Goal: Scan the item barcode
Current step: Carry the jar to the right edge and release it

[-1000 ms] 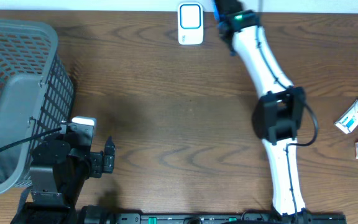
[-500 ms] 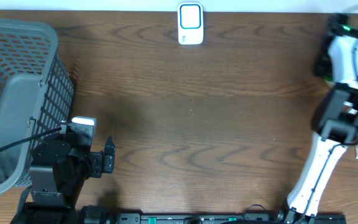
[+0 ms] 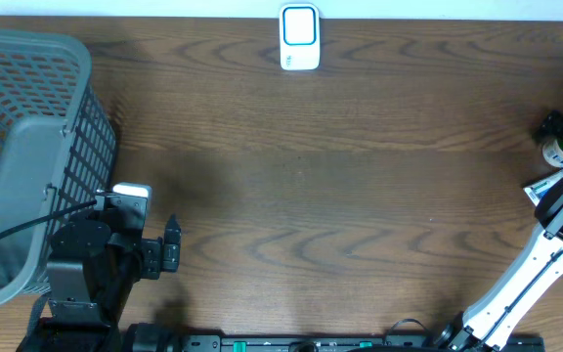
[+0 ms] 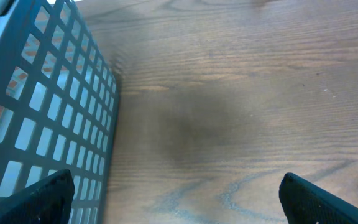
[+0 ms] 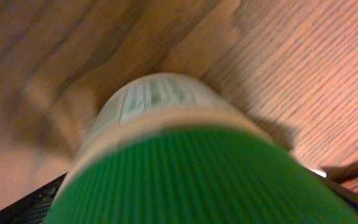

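The item is a pale bottle (image 3: 555, 153) with a green ribbed cap (image 5: 197, 180), standing on the table at the far right edge. My right gripper (image 3: 562, 127) hangs over it, open. In the right wrist view the cap fills the space between the two dark fingers (image 5: 23, 208), which sit wide apart at the frame's lower corners. No barcode shows on the blurred label (image 5: 157, 93). The white and blue scanner (image 3: 299, 37) stands at the back centre. My left gripper (image 3: 172, 244) rests open at the front left with nothing in it (image 4: 179, 199).
A grey mesh basket (image 3: 27, 147) fills the left side, and its wall (image 4: 48, 112) is close beside my left fingers. A white and blue box (image 3: 543, 189) lies just in front of the bottle at the right edge.
My right arm swung from beside the scanner at the back to the right edge of the table, and its jaws opened wide around the bottle. The left arm has not moved.
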`<act>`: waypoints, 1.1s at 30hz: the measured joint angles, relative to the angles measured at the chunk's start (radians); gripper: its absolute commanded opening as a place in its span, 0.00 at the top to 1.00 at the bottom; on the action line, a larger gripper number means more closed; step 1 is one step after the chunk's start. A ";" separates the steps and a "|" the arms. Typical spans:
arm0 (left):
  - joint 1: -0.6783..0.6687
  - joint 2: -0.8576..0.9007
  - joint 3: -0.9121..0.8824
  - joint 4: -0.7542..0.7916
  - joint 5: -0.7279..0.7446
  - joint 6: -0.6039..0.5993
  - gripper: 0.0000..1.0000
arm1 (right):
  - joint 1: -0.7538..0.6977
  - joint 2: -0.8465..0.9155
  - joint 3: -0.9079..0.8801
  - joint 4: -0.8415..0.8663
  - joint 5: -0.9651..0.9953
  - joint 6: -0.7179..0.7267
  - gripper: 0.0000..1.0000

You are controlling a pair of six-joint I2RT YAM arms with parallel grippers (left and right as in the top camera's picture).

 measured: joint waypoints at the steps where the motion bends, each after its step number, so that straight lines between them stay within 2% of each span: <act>1: 0.000 0.000 0.000 0.000 0.000 0.000 0.01 | -0.005 -0.017 0.007 -0.006 -0.024 0.011 0.01; 5: 0.000 0.000 0.000 0.000 0.000 0.000 0.01 | -0.002 -0.163 0.050 -0.008 -0.101 0.083 0.01; 9: 0.000 0.000 0.000 0.000 0.000 0.000 0.01 | 0.062 -0.441 0.097 0.013 -0.160 0.132 0.01; 13: 0.000 0.000 0.000 0.000 0.000 0.000 0.01 | 0.260 -0.696 0.148 0.041 -0.254 0.134 0.01; 16: 0.000 0.000 0.000 0.000 0.000 0.000 0.01 | 0.431 -0.810 0.151 0.065 -0.327 0.130 0.01; 22: 0.000 0.000 0.000 0.000 0.000 0.000 0.01 | 0.613 -0.953 0.134 0.217 -0.353 0.097 0.01; 25: 0.000 0.000 0.000 0.000 0.000 0.000 0.01 | 0.654 -1.045 0.124 0.218 -0.328 0.067 0.01; 29: 0.000 0.000 0.000 0.000 0.000 0.000 0.01 | 0.659 -1.242 0.046 0.218 -0.291 0.038 0.01; 33: 0.000 0.000 0.000 0.001 0.000 0.000 0.01 | 0.659 -1.490 -0.167 0.336 -0.277 0.022 0.01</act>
